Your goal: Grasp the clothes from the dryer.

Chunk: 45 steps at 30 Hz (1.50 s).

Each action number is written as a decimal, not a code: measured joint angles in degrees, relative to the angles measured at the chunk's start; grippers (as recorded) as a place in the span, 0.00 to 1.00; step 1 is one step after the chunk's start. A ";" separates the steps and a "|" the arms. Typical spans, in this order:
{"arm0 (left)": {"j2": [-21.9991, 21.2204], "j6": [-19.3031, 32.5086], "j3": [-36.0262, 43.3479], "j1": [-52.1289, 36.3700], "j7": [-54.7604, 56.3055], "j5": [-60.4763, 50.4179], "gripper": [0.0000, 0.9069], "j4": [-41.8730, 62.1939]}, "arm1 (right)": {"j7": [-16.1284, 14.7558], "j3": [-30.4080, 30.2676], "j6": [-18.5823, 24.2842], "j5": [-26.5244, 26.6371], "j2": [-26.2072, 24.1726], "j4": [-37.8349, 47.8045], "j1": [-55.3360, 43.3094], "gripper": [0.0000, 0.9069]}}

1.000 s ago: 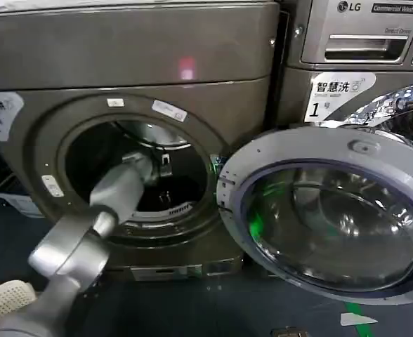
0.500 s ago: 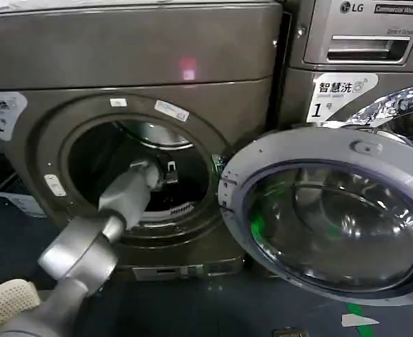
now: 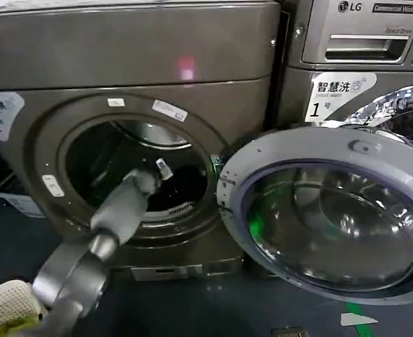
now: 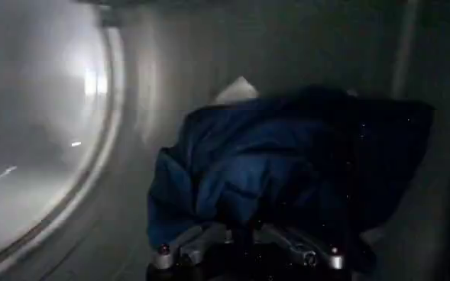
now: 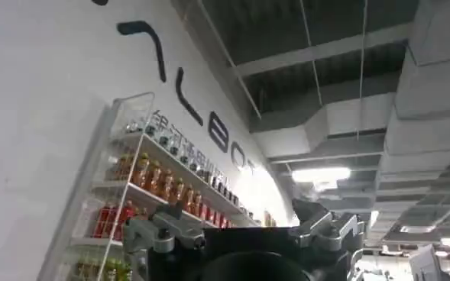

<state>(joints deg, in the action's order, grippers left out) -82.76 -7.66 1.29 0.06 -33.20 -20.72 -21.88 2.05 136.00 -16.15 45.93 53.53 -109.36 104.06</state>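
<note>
Left arm reaches into the dryer (image 3: 133, 63) drum mouth. Left gripper (image 4: 247, 248), jaws nearly closed, sits just short of the clothes (image 4: 286, 172), heaped inside the drum. Dryer door (image 3: 333, 210) hangs open right of the mouth.

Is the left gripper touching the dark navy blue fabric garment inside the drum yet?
Cannot tell. In the left wrist view the left gripper sits right against the clothes, but darkness hides any contact or gap.

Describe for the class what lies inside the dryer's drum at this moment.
Inside the dryer, the left gripper faces the clothes, a dark blue heap on the drum floor. Whatever lies beneath or behind that heap is covered.
</note>
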 measured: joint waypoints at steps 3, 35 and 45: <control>1.12 -3.40 -4.28 3.92 4.64 2.19 0.00 -7.14 | 0.02 -0.31 0.03 -0.16 0.01 -0.15 -0.03 1.00; -2.04 0.50 -22.12 37.08 39.77 21.31 0.00 -56.47 | 1.43 -1.98 5.35 -1.25 1.21 -1.27 -0.26 1.00; -2.50 -0.31 -22.13 38.10 40.71 21.42 0.00 -58.03 | 1.31 -1.36 4.42 -2.02 1.48 -1.76 -0.24 1.00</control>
<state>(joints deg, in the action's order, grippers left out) -85.26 -7.97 -20.84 38.16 7.50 0.69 -79.91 3.35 134.64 -11.73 43.91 55.01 -111.12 103.82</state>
